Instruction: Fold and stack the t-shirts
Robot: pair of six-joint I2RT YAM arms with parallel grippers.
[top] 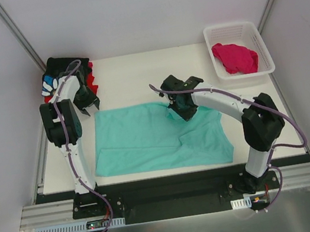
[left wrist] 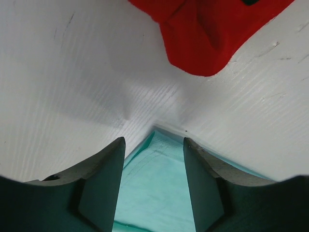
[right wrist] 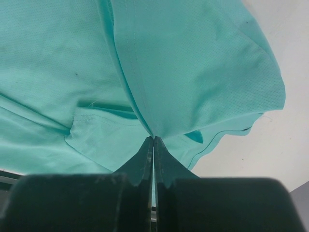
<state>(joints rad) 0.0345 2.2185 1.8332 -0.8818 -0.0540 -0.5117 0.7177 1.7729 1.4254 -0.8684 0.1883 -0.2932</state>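
The mint-teal t-shirt [top: 153, 140] lies spread on the white table [top: 130, 78]. My right gripper [top: 183, 110] is shut on a fold of it near its far right edge, and the pinched cloth [right wrist: 193, 67] shows in the right wrist view. My left gripper [top: 88, 106] is open and empty above the shirt's far left corner [left wrist: 159, 188]. The red t-shirt [left wrist: 207, 34] lies just beyond it, and it shows at the far left [top: 92, 79] beside the black t-shirt with the daisy print [top: 54, 73]. The magenta-pink t-shirt [top: 236, 56] lies in the basket.
The white lattice basket [top: 262, 43] stands at the table's far right corner. Grey walls and metal posts close in the table on both sides. A black rail runs along the near edge [top: 166, 181].
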